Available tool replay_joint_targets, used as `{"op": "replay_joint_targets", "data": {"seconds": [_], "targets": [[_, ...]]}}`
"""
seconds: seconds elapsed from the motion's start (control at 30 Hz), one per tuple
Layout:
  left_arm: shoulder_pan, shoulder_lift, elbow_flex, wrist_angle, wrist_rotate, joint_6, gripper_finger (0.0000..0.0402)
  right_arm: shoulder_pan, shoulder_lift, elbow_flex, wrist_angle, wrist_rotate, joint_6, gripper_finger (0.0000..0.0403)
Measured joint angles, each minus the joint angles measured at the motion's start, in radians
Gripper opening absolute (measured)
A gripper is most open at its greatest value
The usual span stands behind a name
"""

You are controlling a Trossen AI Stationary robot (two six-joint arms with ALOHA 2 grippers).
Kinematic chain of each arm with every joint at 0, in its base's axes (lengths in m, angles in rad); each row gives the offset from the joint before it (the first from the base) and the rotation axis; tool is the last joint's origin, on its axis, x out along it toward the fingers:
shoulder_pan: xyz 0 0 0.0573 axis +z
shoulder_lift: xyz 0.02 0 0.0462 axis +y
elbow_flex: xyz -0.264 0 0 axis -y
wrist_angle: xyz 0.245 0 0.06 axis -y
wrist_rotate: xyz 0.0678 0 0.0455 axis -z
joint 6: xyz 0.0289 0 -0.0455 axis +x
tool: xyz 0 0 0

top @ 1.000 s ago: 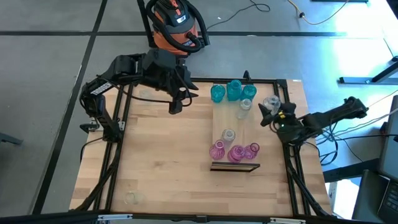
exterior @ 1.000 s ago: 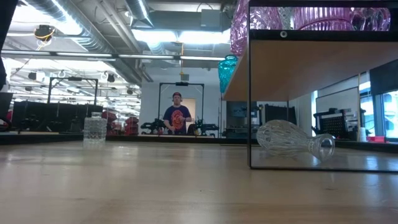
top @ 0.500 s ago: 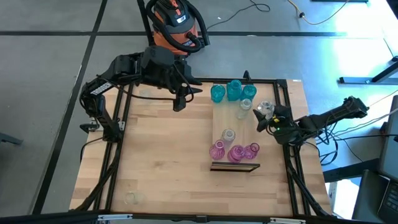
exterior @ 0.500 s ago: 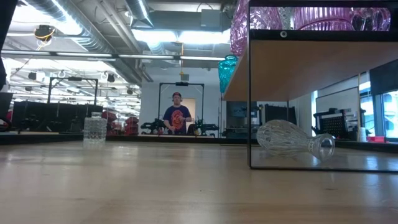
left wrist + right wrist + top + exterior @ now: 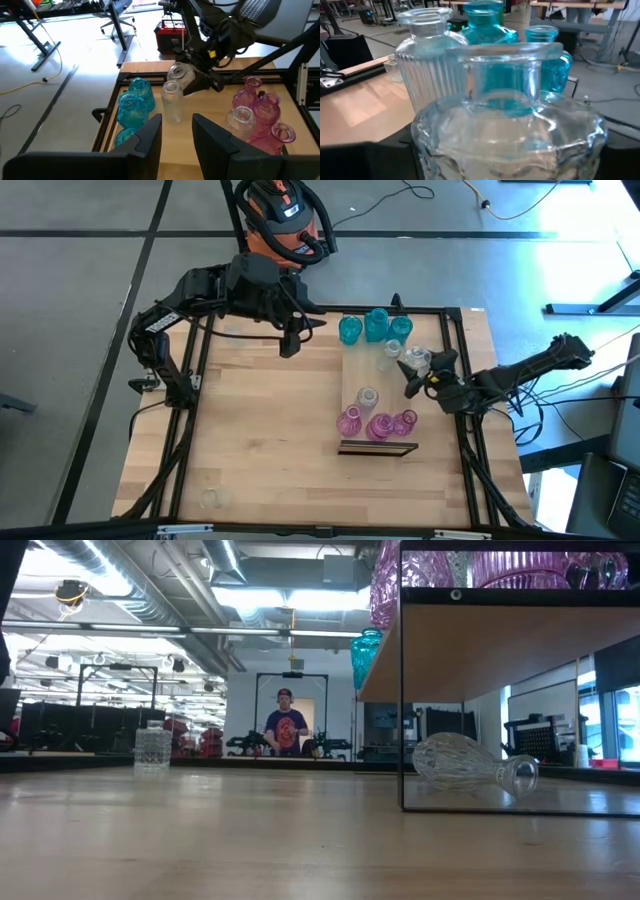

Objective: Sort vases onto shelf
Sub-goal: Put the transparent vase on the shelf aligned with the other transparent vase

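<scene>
The shelf point(image 5: 388, 385) is a long light-wood board raised on a black frame at the table's right. Teal vases point(image 5: 375, 326) stand at its far end and pink vases point(image 5: 378, 425) at its near end. Two clear vases point(image 5: 393, 350) stand between them. My right gripper point(image 5: 412, 372) reaches in from the table's right, shut on a clear vase point(image 5: 177, 72) held above the shelf's right edge. My left gripper point(image 5: 290, 345) hangs high over the table's far side, left of the shelf. It is open, with nothing between its fingers point(image 5: 150, 140). My right gripper holds the clear vase by its wide body point(image 5: 510, 135), one finger on either side. It comes nearly level from the table's right. The vase is lifted clear of the shelf and upright, and its neck point(image 5: 502, 75) points up.
One more clear vase point(image 5: 470, 765) lies on its side on the tabletop under the shelf. A clear glass piece point(image 5: 152, 750) stands farther off on the table. The table's left and middle are bare wood point(image 5: 260, 430). A person stands in the room beyond.
My right gripper has carried the clear vase toward the table's left, from beside the shelf to over its right edge, rolling as it went. My left gripper has tipped up slightly without leaving its place.
</scene>
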Motion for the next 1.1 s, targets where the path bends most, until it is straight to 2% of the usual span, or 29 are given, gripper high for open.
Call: {"op": "replay_joint_targets", "data": {"seconds": [0.2,0.5,0.67,0.87,1.03,1.1], "targets": [[0.000,0.000,0.000,0.000,-0.008,-0.002,0.0101,-0.061,0.033,0.000,0.023,-0.048,-0.011,0.0293],[0.000,0.000,0.000,-0.001,-0.008,-0.002,0.0101,-0.166,0.034,0.000,0.141,-0.200,-0.216,0.0293],[0.000,0.000,0.000,-0.001,-0.008,-0.002,0.0101,-0.182,0.034,0.000,0.142,-0.224,-0.223,0.0293],[0.000,0.000,0.000,-0.002,-0.008,0.000,0.0101,-0.182,0.034,0.000,0.188,-0.253,-0.226,0.0337],[0.000,0.000,0.000,-0.002,-0.008,0.007,0.0101,-0.182,0.034,0.000,0.190,-0.270,-0.244,0.0303],[0.000,0.000,0.000,-0.002,-0.008,0.013,0.0101,-0.182,0.034,0.000,0.189,-0.287,-0.245,0.0302]]}}
